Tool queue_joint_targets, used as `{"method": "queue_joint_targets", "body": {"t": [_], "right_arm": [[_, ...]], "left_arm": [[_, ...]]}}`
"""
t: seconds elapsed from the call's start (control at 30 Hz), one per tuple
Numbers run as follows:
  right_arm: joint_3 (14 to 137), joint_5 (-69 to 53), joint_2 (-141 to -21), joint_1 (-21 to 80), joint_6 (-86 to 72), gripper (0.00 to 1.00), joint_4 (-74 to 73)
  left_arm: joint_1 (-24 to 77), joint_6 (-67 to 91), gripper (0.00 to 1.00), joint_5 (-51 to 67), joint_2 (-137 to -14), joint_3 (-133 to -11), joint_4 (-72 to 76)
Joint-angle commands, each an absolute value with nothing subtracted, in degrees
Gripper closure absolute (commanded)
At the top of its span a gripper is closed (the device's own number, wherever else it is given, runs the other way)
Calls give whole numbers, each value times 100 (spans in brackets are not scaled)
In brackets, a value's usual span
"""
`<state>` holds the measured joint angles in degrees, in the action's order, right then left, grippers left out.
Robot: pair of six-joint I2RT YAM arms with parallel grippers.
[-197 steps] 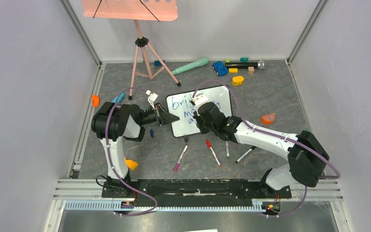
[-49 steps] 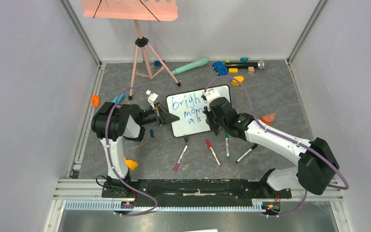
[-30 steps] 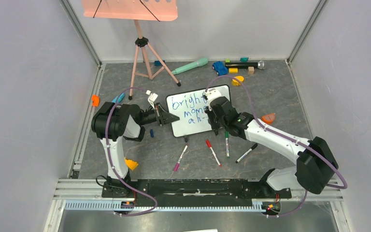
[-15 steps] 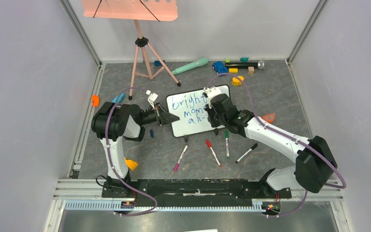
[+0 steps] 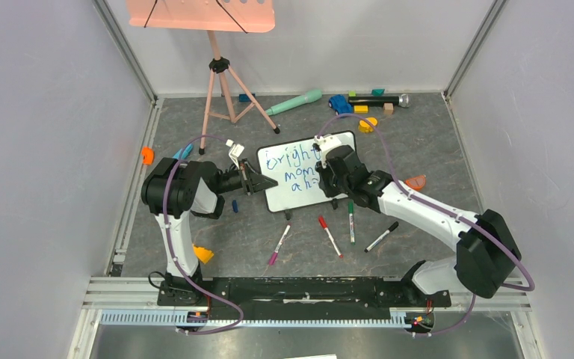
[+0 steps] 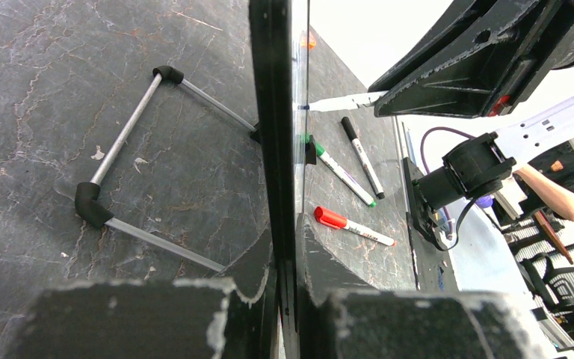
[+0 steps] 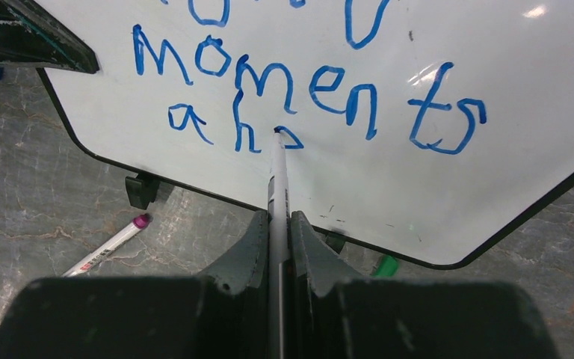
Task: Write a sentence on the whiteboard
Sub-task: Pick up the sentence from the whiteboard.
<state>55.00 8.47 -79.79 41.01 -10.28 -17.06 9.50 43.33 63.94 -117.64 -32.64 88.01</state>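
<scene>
The whiteboard stands tilted on the floor mat, and my left gripper is shut on its left edge. The left wrist view shows the board's black frame edge-on between the closed jaws of that gripper. My right gripper is over the board's right half, shut on a blue marker. The marker's tip touches the board on the third line. The sentence reads "Bright", "moments", then "ah" and a small partial loop. My right arm hides part of the writing in the top view.
Loose markers lie in front of the board: magenta-capped, red, green and black. A pink music stand is at the back left. Toys line the back wall. Orange pieces lie to the right.
The right gripper has shifted slightly right with the marker. The short stroke after "ah" has grown into a small loop. The left gripper and the board have not moved.
</scene>
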Motion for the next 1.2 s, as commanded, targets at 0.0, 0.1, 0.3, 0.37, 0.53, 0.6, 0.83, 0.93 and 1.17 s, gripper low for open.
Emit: {"method": "queue_joint_targets", "body": {"t": [0.0,0.1,0.3,0.37,0.53,0.6,0.83,0.93,1.17], "right_arm": [[5222,842,-7983,4043,-1061,100,-1390],[5095,843,-7923,4042,-1113,100,-1363],[5075,1037,-7838,4036,-1121,100,-1437],[5110,1158,-7809,4034,-1102,100,-1501],[5177,1367,-7792,4017,-1054,100,-1621],[5193,1422,-7788,4012,-1047,100,-1643],[5203,1485,-7726,4008,-1037,100,-1704],[5227,1421,-7690,4008,-1027,100,-1709],[5225,856,-7361,3999,-936,100,-1400]], "left_arm": [[967,3414,98,5845,-12217,-3178,8921],[967,3413,98,5850,-12217,-3176,8921],[967,3423,98,5846,-12231,-3184,8921],[967,3419,98,5847,-12227,-3190,8923],[967,3418,98,5845,-12227,-3186,8921],[967,3412,98,5846,-12226,-3189,8921],[967,3424,98,5856,-12230,-3190,8921],[967,3423,98,5855,-12224,-3189,8921],[967,3426,98,5856,-12220,-3189,8921]]}}
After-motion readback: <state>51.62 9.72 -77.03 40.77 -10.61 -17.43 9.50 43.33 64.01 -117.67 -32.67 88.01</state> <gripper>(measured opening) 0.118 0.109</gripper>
